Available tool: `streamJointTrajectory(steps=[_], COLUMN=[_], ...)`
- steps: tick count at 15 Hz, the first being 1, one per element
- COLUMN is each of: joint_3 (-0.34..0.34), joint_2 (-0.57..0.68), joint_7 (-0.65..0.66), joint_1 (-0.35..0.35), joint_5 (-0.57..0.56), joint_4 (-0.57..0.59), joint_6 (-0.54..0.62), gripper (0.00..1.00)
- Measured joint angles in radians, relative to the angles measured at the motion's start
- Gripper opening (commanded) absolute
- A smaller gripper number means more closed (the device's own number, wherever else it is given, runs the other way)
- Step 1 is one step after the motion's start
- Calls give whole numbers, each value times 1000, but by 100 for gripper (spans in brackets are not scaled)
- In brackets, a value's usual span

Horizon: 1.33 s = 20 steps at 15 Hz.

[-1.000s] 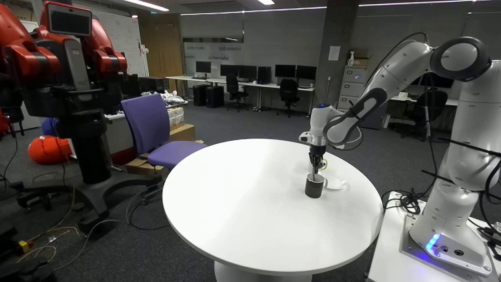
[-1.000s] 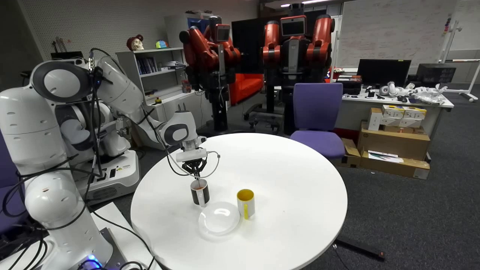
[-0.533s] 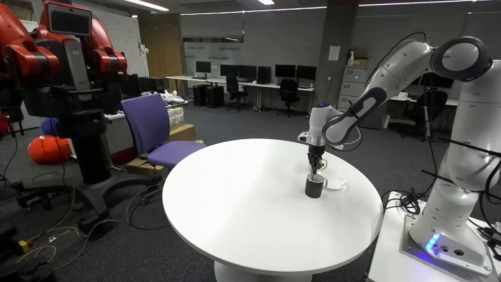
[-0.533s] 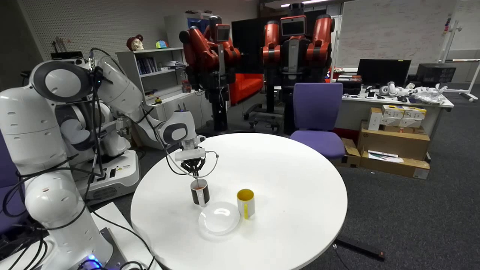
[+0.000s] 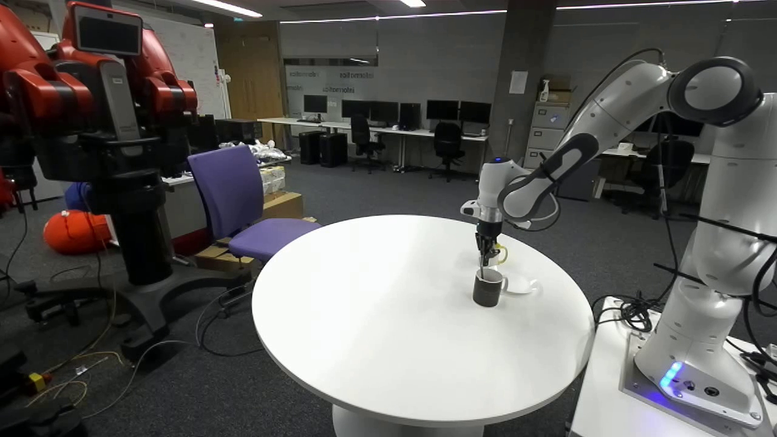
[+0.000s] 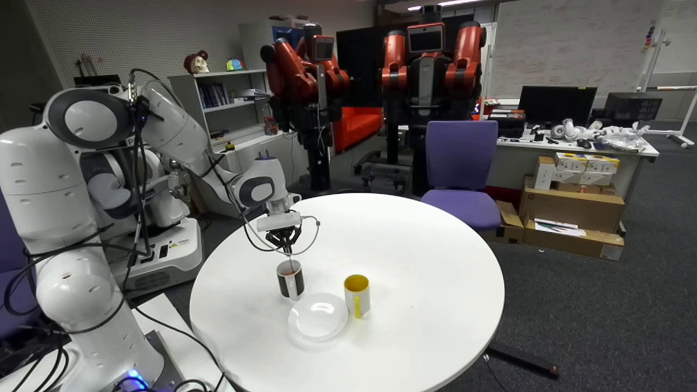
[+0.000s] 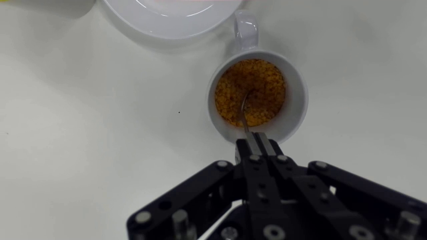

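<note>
My gripper (image 7: 257, 134) is shut on a thin metal spoon (image 7: 245, 123), whose lower end dips into the contents of a mug. Orange-brown flaky stuff (image 7: 267, 78) fills the bottom of that mug, hiding the spoon's tip. The mug (image 6: 285, 286) is dark outside with a white handle and stands upright; its white inner wall (image 7: 295, 103) shows in the wrist view. In both exterior views the gripper (image 5: 485, 261) hangs just above the rim, fingers pointing down. A white plate (image 6: 318, 320) lies close to the mug's handle. Beyond the plate stands a white mug with yellow inside (image 6: 364, 298).
Everything stands on a round white table (image 6: 425, 261). A purple chair (image 6: 460, 158) is near its edge. Red robots (image 6: 426, 65) stand behind it. My arm's base (image 5: 698, 376) sits on a separate white bench beside the table, with loose cables (image 5: 634, 312).
The gripper and spoon have shifted slightly within the mug, first one way, then partly back, and the spoon's lean has changed a little. Mugs and plate have stayed put; the grip is unchanged.
</note>
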Motion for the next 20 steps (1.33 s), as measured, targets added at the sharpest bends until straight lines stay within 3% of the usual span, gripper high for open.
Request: streamJointTrajectory(steps=[20], joint_3=[0], joint_2=[17], joint_7=[-1], joint_1=[1], joint_5=[-1], joint_4=[-2], joint_6=[-2], gripper=[0])
